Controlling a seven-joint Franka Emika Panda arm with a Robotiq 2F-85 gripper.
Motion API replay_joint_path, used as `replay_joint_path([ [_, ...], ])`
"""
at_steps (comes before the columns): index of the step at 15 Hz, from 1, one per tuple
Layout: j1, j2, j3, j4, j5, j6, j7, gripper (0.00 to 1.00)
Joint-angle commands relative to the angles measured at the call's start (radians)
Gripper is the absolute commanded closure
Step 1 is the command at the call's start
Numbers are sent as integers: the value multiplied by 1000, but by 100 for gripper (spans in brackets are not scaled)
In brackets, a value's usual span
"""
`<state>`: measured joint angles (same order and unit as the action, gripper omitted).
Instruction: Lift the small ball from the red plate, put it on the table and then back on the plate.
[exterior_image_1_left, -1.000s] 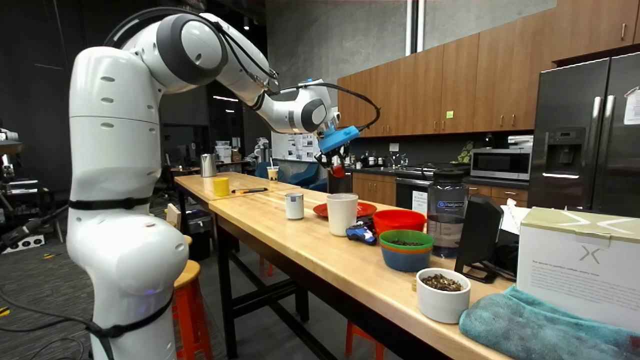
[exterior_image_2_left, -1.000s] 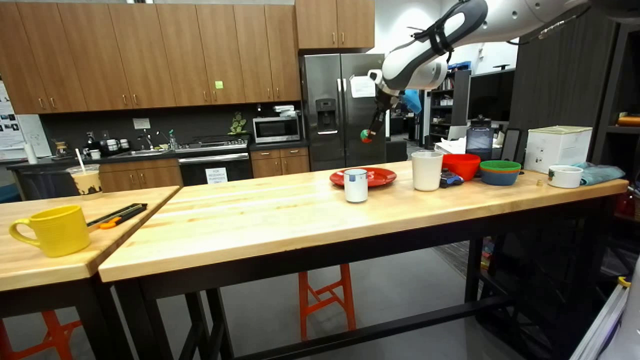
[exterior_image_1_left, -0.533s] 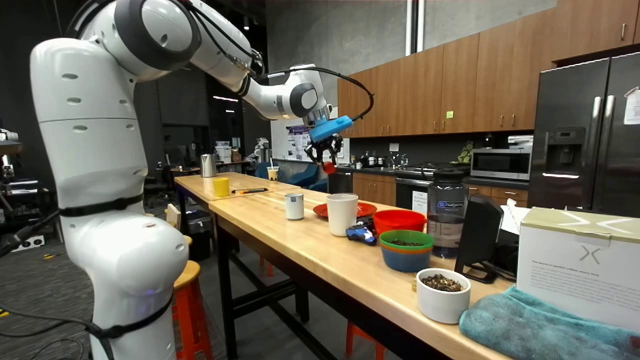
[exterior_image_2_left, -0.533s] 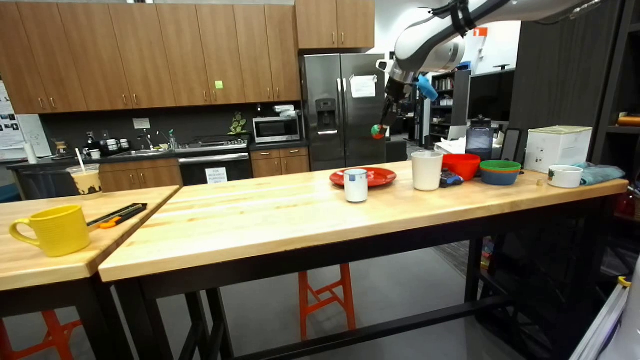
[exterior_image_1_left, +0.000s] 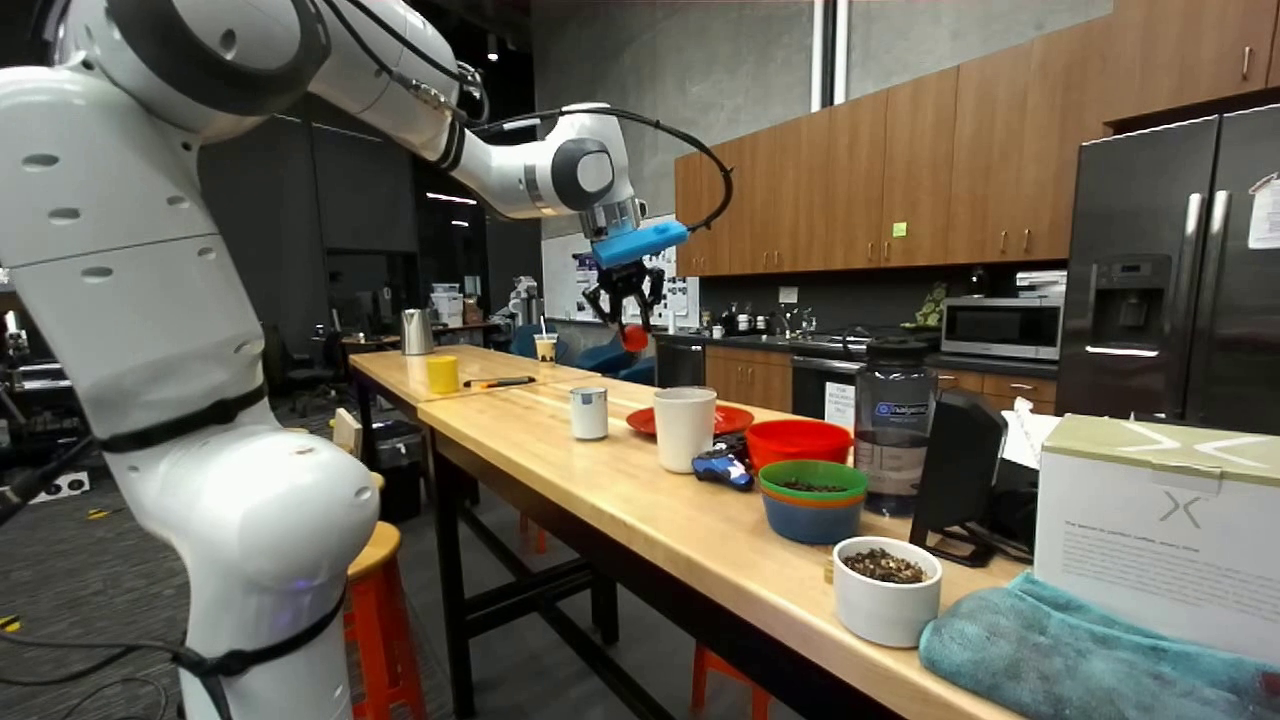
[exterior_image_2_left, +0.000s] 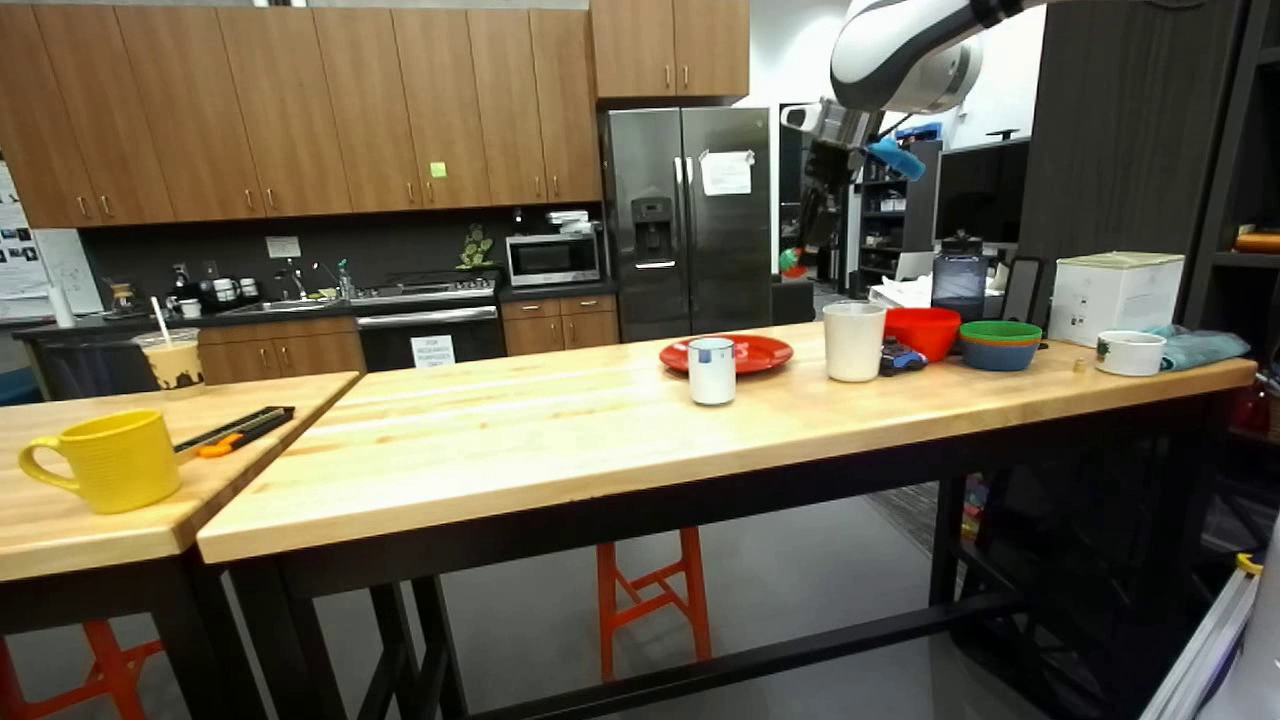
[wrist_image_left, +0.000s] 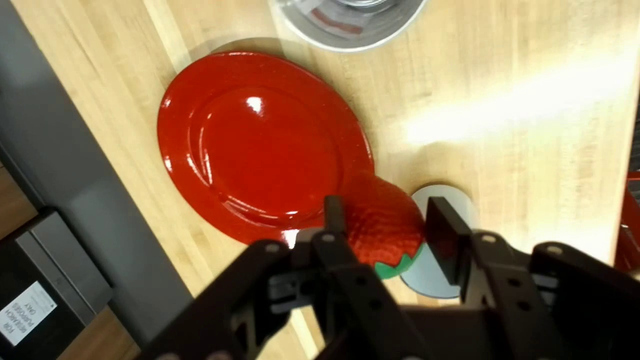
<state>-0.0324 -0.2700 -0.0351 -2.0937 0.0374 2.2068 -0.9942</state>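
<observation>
My gripper (wrist_image_left: 385, 215) has the small ball (wrist_image_left: 382, 230) pinched between its jaws, which stand apart by just its breadth, a fingertip (wrist_image_left: 334, 214) bearing on it from each side. What I hold is mostly bright red, its skin finely dimpled; on the side toward my gripper's body runs a green patch with a toothed edge, like the leaves on a strawberry. In an exterior view the ball (exterior_image_2_left: 792, 262) shows both colours, small and rather blurred; in an exterior view the ball (exterior_image_1_left: 634, 338) at my fingertips looks plain red. Below my jaws, apart from them, the red plate (wrist_image_left: 265, 150) lies on the table (wrist_image_left: 540, 200), its glossy face toward me. In my wrist view its rim passes behind the ball and one fingertip, and there red runs into red, so that part of the ball's outline is hard to make out. A small white cylinder (exterior_image_2_left: 712, 375) stands below my jaws too, near the plate. A taller white cup (exterior_image_2_left: 854, 345) also stands near it, in the wrist view farther from my jaws.
</observation>
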Motion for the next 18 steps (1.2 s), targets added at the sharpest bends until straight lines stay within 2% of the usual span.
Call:
replay_joint_path([
  [1, 21, -112, -49, -194, 9, 13, -18, 81],
  [7, 8, -270, -138, -435, 5, 36, -29, 81],
  [13, -3, -383, -212, -505, -9, 40, -42, 81],
  [18, -19, -398, -242, -576, -43, 86, -40, 81],
])
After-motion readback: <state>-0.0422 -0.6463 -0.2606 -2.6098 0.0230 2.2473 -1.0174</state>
